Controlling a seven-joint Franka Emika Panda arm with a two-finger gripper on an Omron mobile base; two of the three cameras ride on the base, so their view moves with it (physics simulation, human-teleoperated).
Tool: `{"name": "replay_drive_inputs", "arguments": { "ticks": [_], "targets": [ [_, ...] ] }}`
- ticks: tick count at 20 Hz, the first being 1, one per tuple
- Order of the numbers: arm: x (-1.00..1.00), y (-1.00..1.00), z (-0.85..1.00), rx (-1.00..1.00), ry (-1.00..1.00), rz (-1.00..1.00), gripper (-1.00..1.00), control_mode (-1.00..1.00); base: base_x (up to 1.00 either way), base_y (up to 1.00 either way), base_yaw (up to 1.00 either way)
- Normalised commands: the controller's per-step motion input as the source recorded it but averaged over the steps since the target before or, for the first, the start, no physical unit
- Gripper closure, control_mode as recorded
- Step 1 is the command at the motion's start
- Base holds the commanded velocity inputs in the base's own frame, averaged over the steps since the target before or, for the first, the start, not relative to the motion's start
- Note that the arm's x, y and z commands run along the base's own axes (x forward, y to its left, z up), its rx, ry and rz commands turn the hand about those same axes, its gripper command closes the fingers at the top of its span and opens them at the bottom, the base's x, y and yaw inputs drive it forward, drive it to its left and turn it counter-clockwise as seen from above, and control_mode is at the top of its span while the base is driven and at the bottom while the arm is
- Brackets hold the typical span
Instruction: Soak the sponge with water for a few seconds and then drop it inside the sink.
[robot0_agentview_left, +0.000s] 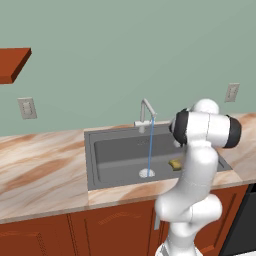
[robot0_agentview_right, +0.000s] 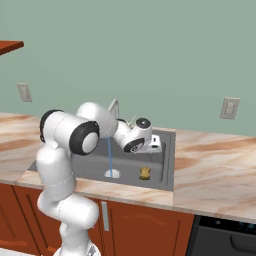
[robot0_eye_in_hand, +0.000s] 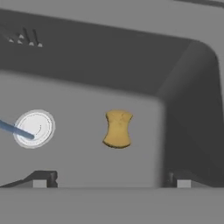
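A: Going left to right in the hand view, what do you see?

B: At middle left the round silvery drain (robot0_eye_in_hand: 34, 128), with the thin light-blue stream of water (robot0_eye_in_hand: 15, 130) ending on it. Right of that, at the frame's centre, the small yellow-olive sponge (robot0_eye_in_hand: 117, 128) lies on the floor of the dark grey rectangular sink (robot0_eye_in_hand: 188, 78), apart from the stream.

A: And the claw?

B: The two-finger claw (robot0_eye_in_hand: 111, 183) hangs above the basin, its tips spread wide at the bottom corners of the frame, holding nothing.

A: So which step is this?

B: Judging by how things lie, the drop is done: the sponge sits in the sink, let go. In the left base view the marbled table (robot0_agentview_left: 40, 170) is at left and the angled grey faucet (robot0_agentview_left: 146, 112) is running. What remains, I'd say, is to lift the arm clear.
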Motion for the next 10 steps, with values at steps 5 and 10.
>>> {"name": "replay_drive_inputs", "arguments": {
  "ticks": [5,10],
  "targets": [
    [-0.39,0.10,0.49,0.00,-0.03,0.00,-1.00,-1.00,0.00,0.00,0.00],
    [-0.32,0.09,0.54,0.00,-0.01,0.00,-1.00,-1.00,0.00,0.00,0.00]
  ]
}}
